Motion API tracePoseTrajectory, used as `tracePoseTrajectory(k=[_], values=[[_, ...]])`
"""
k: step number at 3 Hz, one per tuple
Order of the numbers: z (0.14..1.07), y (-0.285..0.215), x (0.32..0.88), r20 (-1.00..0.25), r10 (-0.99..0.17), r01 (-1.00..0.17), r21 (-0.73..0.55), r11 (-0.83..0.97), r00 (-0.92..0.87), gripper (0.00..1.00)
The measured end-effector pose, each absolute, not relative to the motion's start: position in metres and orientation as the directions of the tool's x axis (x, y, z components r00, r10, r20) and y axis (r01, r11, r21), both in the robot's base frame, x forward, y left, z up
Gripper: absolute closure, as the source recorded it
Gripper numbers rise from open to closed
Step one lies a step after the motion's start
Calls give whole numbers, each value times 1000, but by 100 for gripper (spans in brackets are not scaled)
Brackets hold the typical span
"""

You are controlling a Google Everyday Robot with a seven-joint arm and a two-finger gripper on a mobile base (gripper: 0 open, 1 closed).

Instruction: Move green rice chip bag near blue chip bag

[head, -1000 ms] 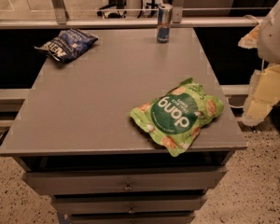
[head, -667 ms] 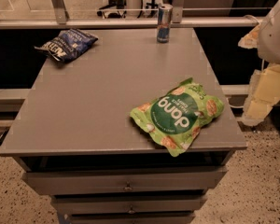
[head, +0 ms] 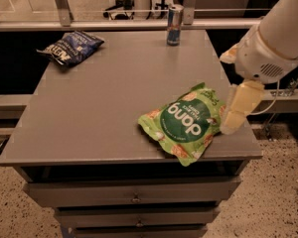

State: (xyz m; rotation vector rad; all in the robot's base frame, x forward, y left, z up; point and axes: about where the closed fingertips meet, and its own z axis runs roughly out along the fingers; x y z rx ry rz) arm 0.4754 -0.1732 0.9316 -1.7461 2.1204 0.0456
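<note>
The green rice chip bag [head: 186, 123] lies flat on the grey table [head: 104, 98], near its front right corner, with its "dang" lettering upside down. The blue chip bag [head: 71, 46] lies at the table's far left corner, well apart from the green bag. My gripper [head: 240, 107], cream-coloured under the white arm, hangs at the table's right edge, right beside the green bag's right end. I cannot tell whether it touches the bag.
A slim blue-and-silver drink can [head: 175, 25] stands upright at the table's far edge, right of centre. A metal rail [head: 114, 25] runs behind the table. Drawers [head: 134, 195] sit below the tabletop. Speckled floor lies to the right.
The arm and gripper have moved left, from off the table's right side to right beside the green bag. Both bags and the can have not moved.
</note>
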Motion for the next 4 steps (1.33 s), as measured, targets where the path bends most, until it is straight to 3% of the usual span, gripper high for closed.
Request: tracePoseTrajectory(k=[2, 3, 4], values=[[873, -137, 519, -422, -892, -962, -134, 236, -160, 0], [858, -132, 528, -437, -880, -962, -101, 253, -185, 18], [855, -122, 538, -454, -872, -963, -92, 253, -185, 47]])
